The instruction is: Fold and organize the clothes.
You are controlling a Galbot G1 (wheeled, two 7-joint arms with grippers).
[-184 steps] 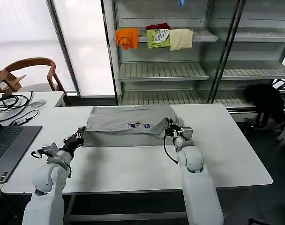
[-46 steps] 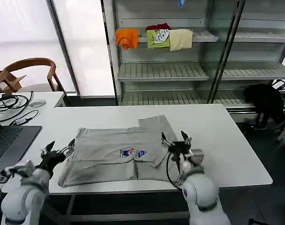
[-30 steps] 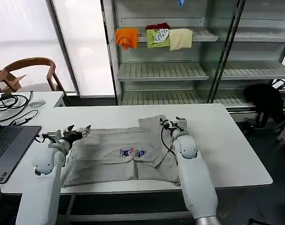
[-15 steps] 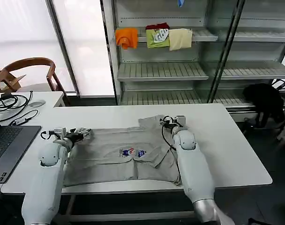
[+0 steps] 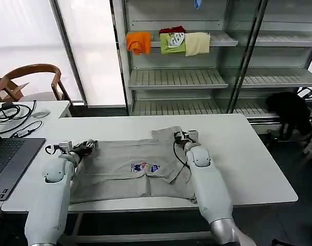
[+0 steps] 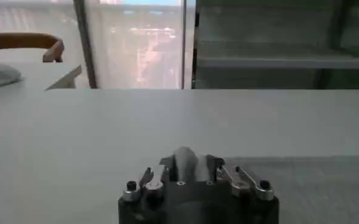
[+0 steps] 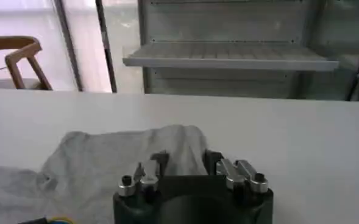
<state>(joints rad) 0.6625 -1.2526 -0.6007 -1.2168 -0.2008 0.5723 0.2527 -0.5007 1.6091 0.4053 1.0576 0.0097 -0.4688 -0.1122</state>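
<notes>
Both grippers, left gripper (image 5: 87, 145) and right gripper (image 5: 183, 136), are mid-frame at the grey shirt's (image 5: 130, 169) far corners; the left jaws are shut, so you're already pinching there; right jaw state unclear.

The shirt (image 5: 135, 166) is being spread flat on the surface (image 5: 248, 154). A laptop (image 5: 10, 159) is being kept at its left. Shelves (image 5: 176, 77) are being seen behind.

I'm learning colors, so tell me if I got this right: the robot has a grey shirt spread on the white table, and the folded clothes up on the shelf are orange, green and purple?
Nearly. The grey shirt does lie spread on the white table, but the head view shows the folded clothes on the shelf are orange, green and cream, not purple.
</notes>
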